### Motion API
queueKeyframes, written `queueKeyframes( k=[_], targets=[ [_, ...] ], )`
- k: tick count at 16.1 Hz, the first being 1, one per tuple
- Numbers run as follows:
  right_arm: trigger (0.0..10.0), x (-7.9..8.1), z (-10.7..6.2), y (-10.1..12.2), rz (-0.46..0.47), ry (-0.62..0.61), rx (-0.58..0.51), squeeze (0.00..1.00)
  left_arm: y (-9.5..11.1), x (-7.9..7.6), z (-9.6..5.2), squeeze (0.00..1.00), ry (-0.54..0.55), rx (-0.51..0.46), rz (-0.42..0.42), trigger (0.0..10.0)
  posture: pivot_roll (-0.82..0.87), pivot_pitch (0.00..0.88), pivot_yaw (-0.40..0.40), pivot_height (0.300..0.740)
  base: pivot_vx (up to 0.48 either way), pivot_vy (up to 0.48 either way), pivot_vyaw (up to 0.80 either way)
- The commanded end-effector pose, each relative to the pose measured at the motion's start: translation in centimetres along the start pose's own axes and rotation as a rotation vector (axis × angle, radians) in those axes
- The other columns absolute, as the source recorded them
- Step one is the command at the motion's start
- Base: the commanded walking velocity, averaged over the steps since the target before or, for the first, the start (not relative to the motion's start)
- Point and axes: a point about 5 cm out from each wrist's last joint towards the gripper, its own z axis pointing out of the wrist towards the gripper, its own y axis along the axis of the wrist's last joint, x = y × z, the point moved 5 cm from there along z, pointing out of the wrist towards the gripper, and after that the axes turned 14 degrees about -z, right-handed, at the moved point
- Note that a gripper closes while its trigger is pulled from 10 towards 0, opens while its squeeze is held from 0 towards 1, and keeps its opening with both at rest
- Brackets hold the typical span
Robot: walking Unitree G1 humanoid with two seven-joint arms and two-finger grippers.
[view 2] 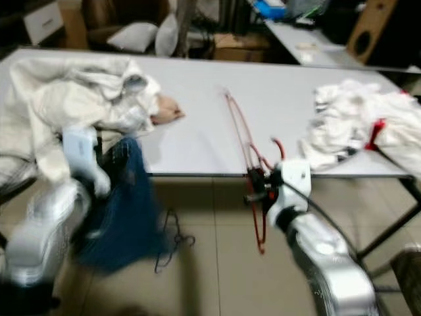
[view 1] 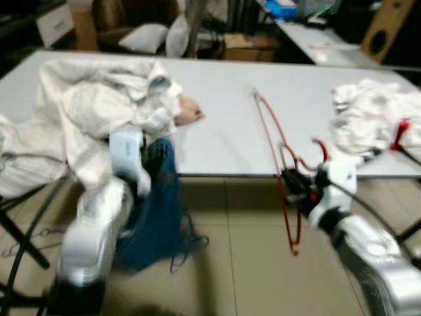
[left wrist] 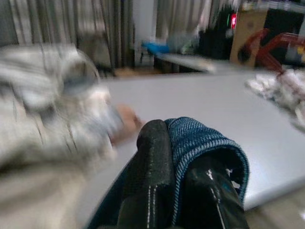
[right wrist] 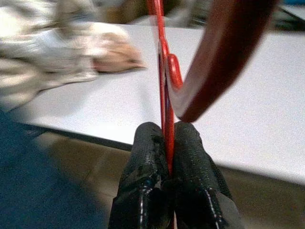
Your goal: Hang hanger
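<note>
A thin red wire hanger [view 1: 276,141] leans over the front edge of the white table [view 1: 223,112], one end in the air above the tabletop, the other hanging toward the floor. My right gripper [view 1: 294,184] is shut on the red hanger [right wrist: 164,95] near its hook, at the table edge. A dark blue knitted garment [view 1: 158,210] hangs from my left gripper [left wrist: 178,143], which is shut on its hem just in front of the table's left part. The blue garment [view 2: 122,210] droops in the air above the floor.
A heap of white clothes [view 1: 99,99] covers the table's left side, and another white pile [view 1: 368,122] with a red hanger [view 1: 400,133] lies at the right. Black metal legs [view 1: 26,230] stand at the left. Tiled floor [view 1: 243,263] lies below; chairs and boxes are behind the table.
</note>
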Motion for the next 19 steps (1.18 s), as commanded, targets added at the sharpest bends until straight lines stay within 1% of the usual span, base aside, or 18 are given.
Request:
queueKeyframes(
  k=[1, 2, 3, 4, 5, 7, 8, 9, 10, 11, 12, 13, 14, 15, 16, 17, 18, 19],
  targets=[
    [10.0, 0.1, -0.7, 0.9, -0.035, 0.062, -0.039, 0.0, 1.2, -0.8, 0.9, 0.0, -0.04, -0.037, 0.004, 10.0, -0.1, 0.0, -0.035, 0.74, 0.33, 0.0, 0.0],
    [10.0, -0.1, -1.6, 1.3, -0.072, 0.119, -0.057, 0.0, 2.1, -0.7, 1.8, 0.0, -0.045, -0.057, 0.01, 10.0, -0.1, 0.0, -0.032, 0.74, 0.33, 0.0, 0.0],
    [10.0, -0.9, -2.3, 1.6, -0.102, 0.141, -0.06, 0.0, 3.1, -0.4, 2.8, 0.0, -0.041, -0.076, 0.026, 10.0, -0.1, 0.0, -0.03, 0.74, 0.33, 0.0, 0.0],
    [10.0, -2.3, -2.7, 1.6, -0.126, 0.12, -0.051, 0.0, 4.6, -0.4, 4.3, 0.0, -0.06, -0.107, 0.046, 10.0, -0.1, 0.0, -0.03, 0.74, 0.326, 0.0, 0.0],
    [10.0, -2.8, -2.8, 1.7, -0.134, 0.105, -0.05, 0.0, 5.4, -0.3, 5.0, 0.0, -0.064, -0.12, 0.06, 10.0, -0.11, 0.0, -0.029, 0.74, 0.33, 0.0, 0.0],
    [10.0, -4.4, -2.6, 1.9, -0.149, 0.029, -0.049, 0.0, 8.8, -0.6, 8.0, 0.0, -0.089, -0.173, 0.117, 10.0, -0.11, 0.0, -0.026, 0.74, 0.332, 0.0, 0.0],
    [10.0, -5.6, -2.3, 1.8, -0.148, -0.048, -0.043, 0.0, 12.6, -1.2, 10.6, 0.0, -0.103, -0.224, 0.169, 10.0, -0.11, 0.0, -0.02, 0.74, 0.33, 0.0, 0.0],
    [10.0, -6.1, -2.1, 1.9, -0.141, -0.093, -0.048, 0.0, 15.4, -1.9, 11.7, 0.0, -0.105, -0.263, 0.238, 10.0, -0.11, 0.0, -0.018, 0.74, 0.33, 0.0, 0.0],
    [10.0, -6.5, -2.0, 2.0, -0.136, -0.116, -0.056, 0.0, 17.8, -2.2, 12.2, 0.0, -0.086, -0.3, 0.275, 10.0, -0.11, 0.0, -0.02, 0.74, 0.33, 0.0, 0.0],
    [10.0, -6.6, -1.9, 2.3, -0.128, -0.128, -0.069, 0.0, 21.0, -2.2, 12.2, 0.0, -0.038, -0.361, 0.307, 10.0, -0.11, 0.0, -0.02, 0.74, 0.33, 0.0, 0.0],
    [10.0, -6.5, -1.9, 2.6, -0.129, -0.133, -0.083, 0.0, 26.0, -2.3, 11.3, 0.0, 0.037, -0.475, 0.369, 10.0, -0.12, 0.0, 0.001, 0.74, 0.311, 0.0, 0.0],
    [10.0, -6.4, -1.9, 2.8, -0.129, -0.139, -0.096, 0.0, 29.7, -2.5, 10.1, 0.0, 0.089, -0.572, 0.421, 10.0, -0.12, 0.0, 0.011, 0.74, 0.296, 0.0, 0.0],
    [10.0, -6.3, -1.9, 2.9, -0.123, -0.143, -0.102, 0.0, 30.8, -2.6, 9.7, 0.0, 0.099, -0.601, 0.434, 10.0, -0.12, 0.0, 0.013, 0.74, 0.296, 0.0, 0.0],
    [10.0, -5.9, -2.0, 2.8, -0.117, -0.14, -0.104, 0.0, 30.8, -2.3, 9.7, 0.0, 0.111, -0.587, 0.506, 10.0, -0.13, 0.0, 0.017, 0.74, 0.281, 0.0, 0.0],
    [10.0, -5.5, -2.0, 2.7, -0.117, -0.132, -0.103, 0.0, 29.9, -1.9, 10.0, 0.0, 0.117, -0.55, 0.555, 10.0, -0.13, 0.0, 0.015, 0.74, 0.285, 0.0, 0.0],
    [10.0, -4.6, -1.9, 2.4, -0.108, -0.103, -0.102, 0.0, 26.0, 0.0, 11.0, 0.0, 0.127, -0.427, 0.628, 10.0, -0.13, 0.0, 0.008, 0.74, 0.281, 0.0, 0.0],
    [10.0, -4.2, -1.8, 2.3, -0.103, -0.086, -0.1, 0.0, 23.4, 1.1, 11.3, 0.0, 0.132, -0.353, 0.66, 10.0, -0.12, 0.0, 0.007, 0.74, 0.281, 0.0, 0.0],
    [10.0, -3.5, -1.7, 2.1, -0.104, -0.055, -0.093, 0.0, 19.1, 3.3, 11.5, 0.0, 0.136, -0.224, 0.673, 10.0, -0.12, 0.0, 0.005, 0.74, 0.244, 0.0, 0.0]
  ],
)
